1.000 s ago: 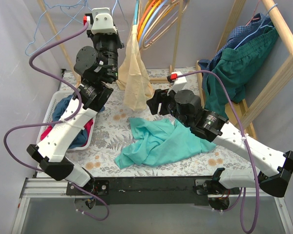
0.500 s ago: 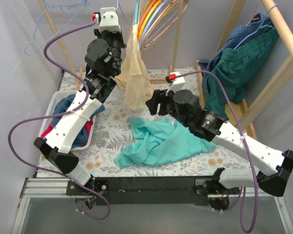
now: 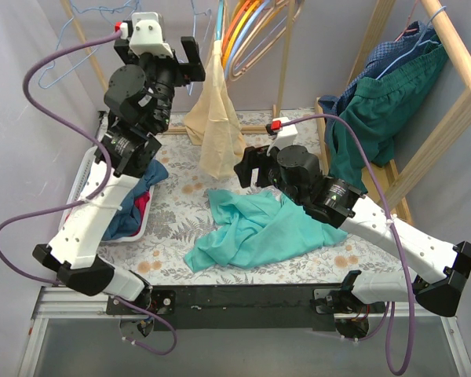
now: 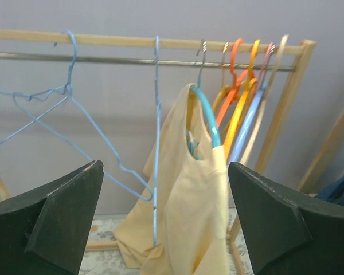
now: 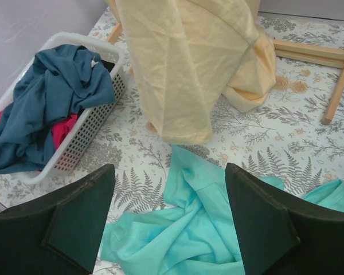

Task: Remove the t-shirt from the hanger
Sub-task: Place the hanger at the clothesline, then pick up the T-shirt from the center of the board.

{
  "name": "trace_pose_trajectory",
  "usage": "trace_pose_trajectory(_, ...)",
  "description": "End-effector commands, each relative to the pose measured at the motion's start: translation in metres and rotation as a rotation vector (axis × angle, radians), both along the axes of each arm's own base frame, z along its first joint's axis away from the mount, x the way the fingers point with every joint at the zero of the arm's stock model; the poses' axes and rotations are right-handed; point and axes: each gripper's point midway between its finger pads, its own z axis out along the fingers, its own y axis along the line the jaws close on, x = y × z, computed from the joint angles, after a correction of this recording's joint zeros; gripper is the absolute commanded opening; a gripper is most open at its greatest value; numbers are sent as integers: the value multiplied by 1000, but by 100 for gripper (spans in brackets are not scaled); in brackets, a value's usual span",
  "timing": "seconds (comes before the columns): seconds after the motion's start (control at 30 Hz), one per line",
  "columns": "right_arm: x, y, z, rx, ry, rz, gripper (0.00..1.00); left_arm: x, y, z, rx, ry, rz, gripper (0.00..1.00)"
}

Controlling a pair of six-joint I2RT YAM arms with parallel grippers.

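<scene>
A pale yellow t-shirt [image 3: 214, 118] hangs from a teal hanger [image 4: 209, 117] on the wooden rail at the back, and its hem reaches the table. My left gripper [image 3: 190, 61] is raised just left of the shirt's top, apart from it. In the left wrist view this gripper [image 4: 165, 165] is open, with the yellow t-shirt [image 4: 195, 195] beyond the fingers and nothing between them. My right gripper [image 3: 247, 169] is open and empty, well above the table in front of the shirt's hem [image 5: 183, 69]. In its own view the right gripper [image 5: 170, 167] hovers over a teal garment [image 5: 218, 229].
The crumpled teal garment [image 3: 259, 232] lies mid-table. A white basket [image 3: 86, 169] of blue and red clothes stands at the left. Empty coloured hangers [image 3: 251, 31] and blue wire hangers [image 4: 57, 109] share the rail. A wooden rack with green and blue clothes [image 3: 377, 102] stands at the right.
My left gripper has gone from shut to open, let go of the yellow shirt and stayed about where it was. The shirt hangs as before. The right gripper has opened a little wider.
</scene>
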Motion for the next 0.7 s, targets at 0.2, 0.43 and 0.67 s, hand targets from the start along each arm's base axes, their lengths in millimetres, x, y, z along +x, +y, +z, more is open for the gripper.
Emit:
trace_pose_trajectory(0.2, -4, -8, -7, -76, -28, 38, 98, 27, -64, -13, 51, 161, -222, 98)
trace_pose_trajectory(0.43, -24, -14, -33, -50, 11, 97, 95, 49, -77, -27, -18, 130, -210, 98)
trace_pose_trajectory(0.67, -30, -23, -53, -36, 42, 77, 92, 68, -76, -39, 6, 148, -140, 81)
